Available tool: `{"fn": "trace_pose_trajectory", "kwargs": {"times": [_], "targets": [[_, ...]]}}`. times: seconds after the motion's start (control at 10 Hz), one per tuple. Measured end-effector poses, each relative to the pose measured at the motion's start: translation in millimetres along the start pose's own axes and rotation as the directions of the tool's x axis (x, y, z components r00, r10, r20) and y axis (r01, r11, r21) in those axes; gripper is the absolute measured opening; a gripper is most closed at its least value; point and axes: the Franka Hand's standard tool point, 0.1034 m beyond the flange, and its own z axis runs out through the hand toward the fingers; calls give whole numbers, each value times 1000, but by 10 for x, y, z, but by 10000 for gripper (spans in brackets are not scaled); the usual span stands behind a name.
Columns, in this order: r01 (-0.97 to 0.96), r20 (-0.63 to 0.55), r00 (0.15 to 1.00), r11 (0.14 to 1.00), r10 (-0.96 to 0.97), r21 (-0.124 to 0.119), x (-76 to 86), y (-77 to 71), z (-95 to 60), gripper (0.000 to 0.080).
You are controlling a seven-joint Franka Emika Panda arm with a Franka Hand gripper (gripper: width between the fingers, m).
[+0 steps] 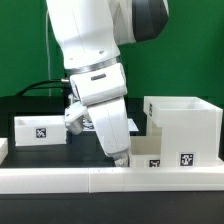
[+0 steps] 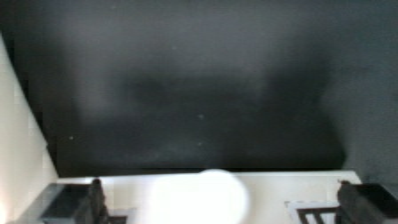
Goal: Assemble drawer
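The drawer's tall white shell (image 1: 182, 124) stands at the exterior view's right, open at the top, with a small tag on its front. One shallow white tray (image 1: 40, 129) with a tag sits at the exterior view's left. A second tray (image 1: 150, 156) with a tag lies low beside the shell. My gripper (image 1: 120, 157) points down at that tray's near end. In the wrist view the gripper (image 2: 222, 206) has its dark fingers (image 2: 79, 203) wide apart over a white surface (image 2: 285, 195). A blurred white blob lies between them. Nothing is clamped.
A long low white border rail (image 1: 100, 179) runs along the front. The table (image 2: 196, 90) is black. A white edge (image 2: 9, 120) shows at one side of the wrist view. Black cables hang behind the arm.
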Motion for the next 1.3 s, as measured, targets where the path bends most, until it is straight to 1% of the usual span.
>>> {"fn": "trace_pose_trajectory", "kwargs": {"times": [0.1,0.2,0.3,0.4,0.6,0.7,0.9,1.1,1.3], "targets": [[4,1,1000,1000,-4,1,16,-1,7,649],[21,0,1000,1000,-21,0,98,4,23,649],[29,-1,1000,1000,-29,-7,130,22,21,649],[34,-4,999,999,-34,-5,170,21,36,649],[64,-3,998,998,-64,-12,265,34,60,649],[69,-2,998,998,-69,-11,324,29,76,649],[70,-2,998,998,-70,-8,390,29,91,649],[59,-2,998,998,-59,-8,349,31,78,649],[43,2,999,999,-43,6,199,32,32,649]]}}
